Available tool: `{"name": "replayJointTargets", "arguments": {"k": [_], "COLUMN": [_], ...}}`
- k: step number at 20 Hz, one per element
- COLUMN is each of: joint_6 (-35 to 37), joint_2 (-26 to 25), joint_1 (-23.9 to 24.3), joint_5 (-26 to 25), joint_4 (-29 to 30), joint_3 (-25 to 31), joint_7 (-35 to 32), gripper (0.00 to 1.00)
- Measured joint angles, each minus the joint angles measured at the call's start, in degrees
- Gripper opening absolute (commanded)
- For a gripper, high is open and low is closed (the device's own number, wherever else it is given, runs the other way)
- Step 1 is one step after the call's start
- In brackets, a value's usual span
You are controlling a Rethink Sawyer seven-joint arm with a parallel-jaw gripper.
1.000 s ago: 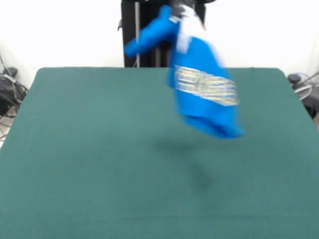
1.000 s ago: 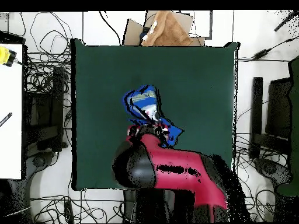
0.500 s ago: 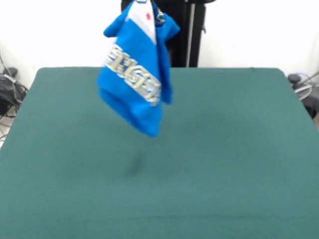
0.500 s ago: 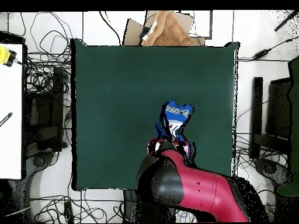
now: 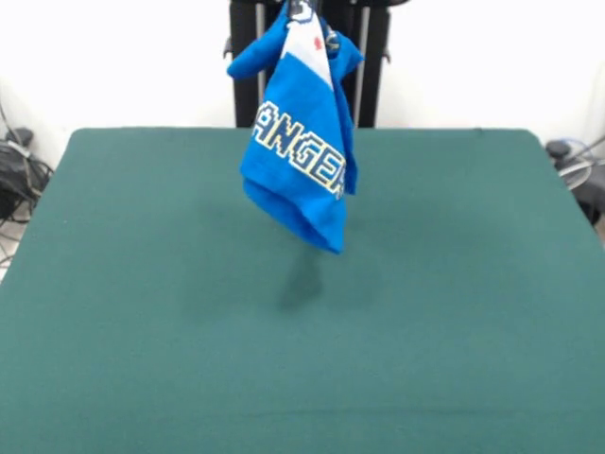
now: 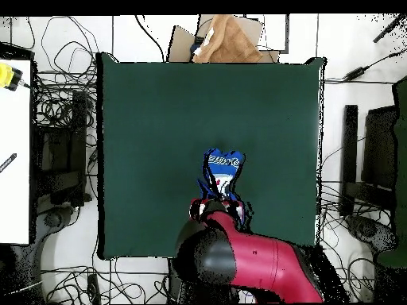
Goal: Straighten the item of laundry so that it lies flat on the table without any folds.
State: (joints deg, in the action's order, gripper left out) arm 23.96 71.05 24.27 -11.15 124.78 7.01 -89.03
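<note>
I have one bright blue T-shirt hanging bunched from the top of the front view, clear of the green worktop, its white lettering facing the camera and its lowest corner above a faint shadow on the felt. From the overhead camera the shirt shows as a narrow bundle just beyond the red arm, over the half of the worktop nearer the arm. The end effector itself is hidden behind cloth in one view and under the arm in the other, so I cannot tell how far it is open; I judge only that something up there bears the shirt, since it hangs free.

The risks, as I read them: the shirt hangs gathered from one point, so lowering it straight down would likely pile it into a heap with the folds kept. If the hold is on a thin pinch of fabric, it could slip and drop early. A sleeve tucked behind the body could land doubled under.

Count: one shirt, one worktop, one arm; a brown paper-like item lies beyond the worktop's far edge from the arm.
</note>
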Motion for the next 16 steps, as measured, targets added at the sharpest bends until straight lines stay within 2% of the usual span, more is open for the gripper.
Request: {"name": "replayJointTargets", "arguments": {"k": [10,16], "joint_6": [-7.2,-16.0], "joint_2": [-4.2,-11.1], "joint_1": [0.6,1.8], "joint_5": [0.0,-2.1], "joint_4": [0.9,0.8], "joint_3": [1.6,2.2], "joint_7": [0.0,0.0], "gripper": [0.0,0.0]}}
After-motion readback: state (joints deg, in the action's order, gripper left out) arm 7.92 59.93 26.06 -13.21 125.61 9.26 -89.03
